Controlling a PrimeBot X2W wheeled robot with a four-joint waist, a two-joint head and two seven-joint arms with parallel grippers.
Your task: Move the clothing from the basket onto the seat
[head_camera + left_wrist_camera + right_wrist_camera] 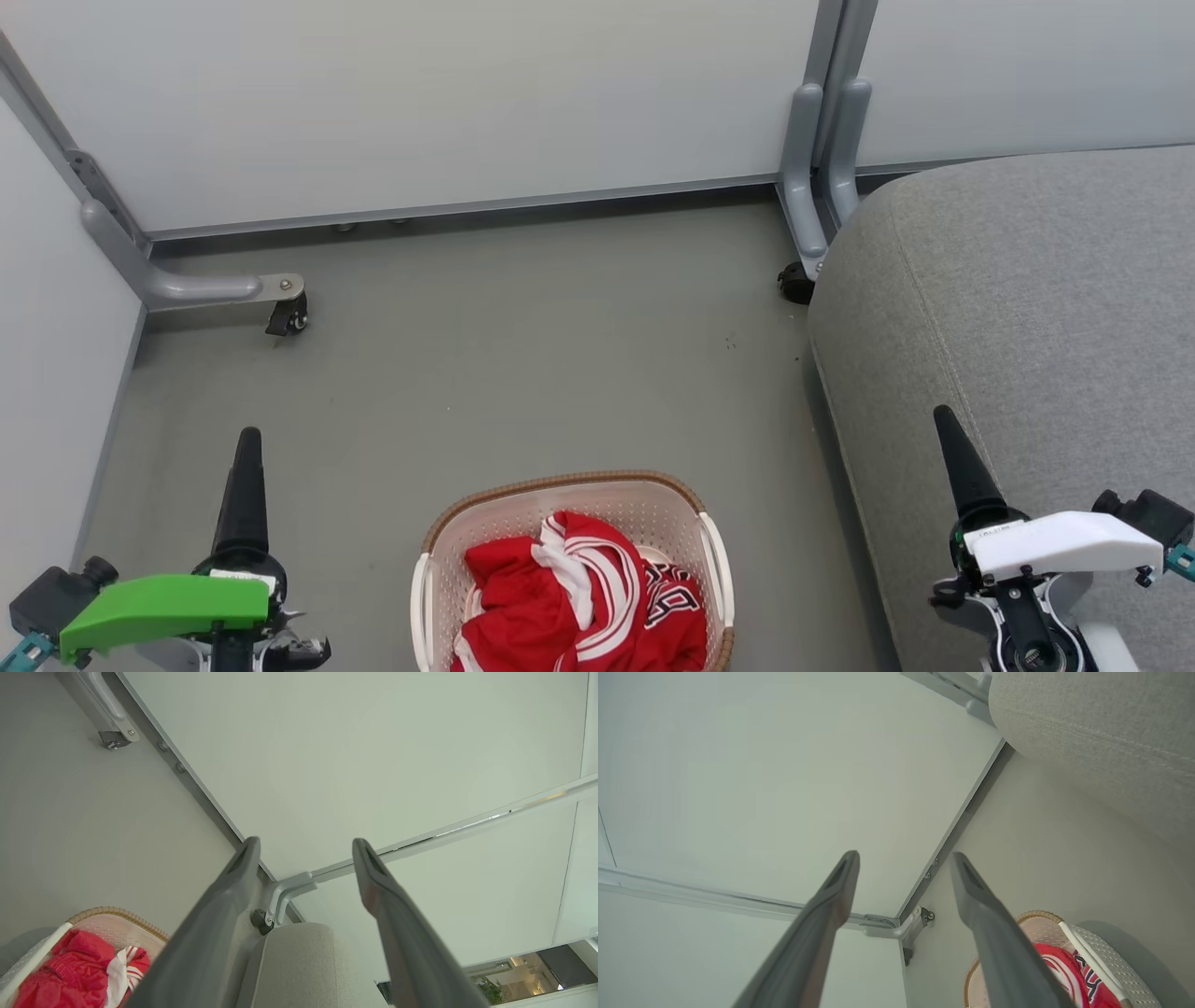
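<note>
The left hand [306, 841] is hanging above the floor [513, 373] with its two fingers spread wide, holding and touching nothing. The right hand [904, 855] is hanging free near the one grey seat [1027, 308], its two fingers equally wide apart and empty. Between the two hands, one basket [560, 482] is standing on the floor beside the seat. The red clothing [560, 607] is lying bunched inside it; how many garments are making up the pile I cannot tell.

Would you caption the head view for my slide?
Red clothing in basket between left tool and right tool, grey seat alongside.
</note>
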